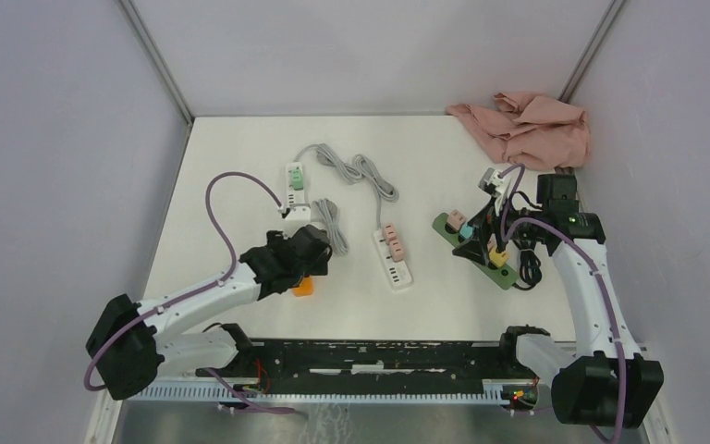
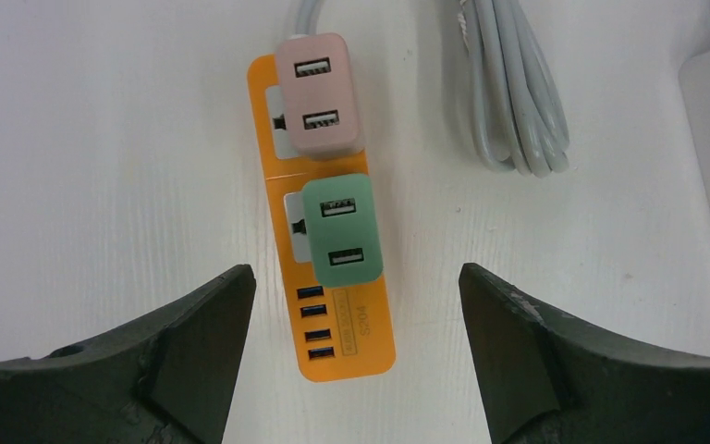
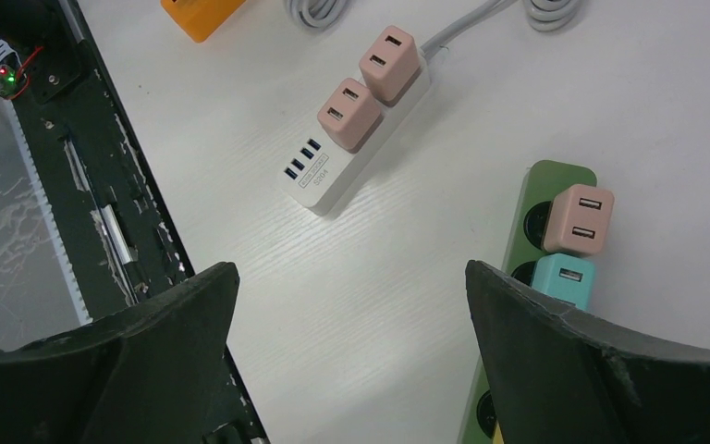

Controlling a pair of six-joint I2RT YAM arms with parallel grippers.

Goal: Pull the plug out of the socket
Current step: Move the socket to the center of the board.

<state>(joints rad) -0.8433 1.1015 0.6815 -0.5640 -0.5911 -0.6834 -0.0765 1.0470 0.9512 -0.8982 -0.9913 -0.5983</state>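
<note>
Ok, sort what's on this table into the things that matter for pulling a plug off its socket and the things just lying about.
Likely the job:
- orange power strip
- green plug
- pink plug
- left end effector, open above them

Lying about:
- pink cloth
- grey cable coil
- white power strip

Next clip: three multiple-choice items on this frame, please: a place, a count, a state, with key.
1. The pink cloth lies: A) far right corner B) near left edge C) between the arms.
2. Adapters on the orange strip: A) one B) two C) four.
3. The left gripper is: A) shut on a cable B) open over the strip C) shut on an adapter.
Key: 1A, bunched in that corner; 2B, one pink adapter, one green adapter; 3B, jaws apart, touching nothing.
</note>
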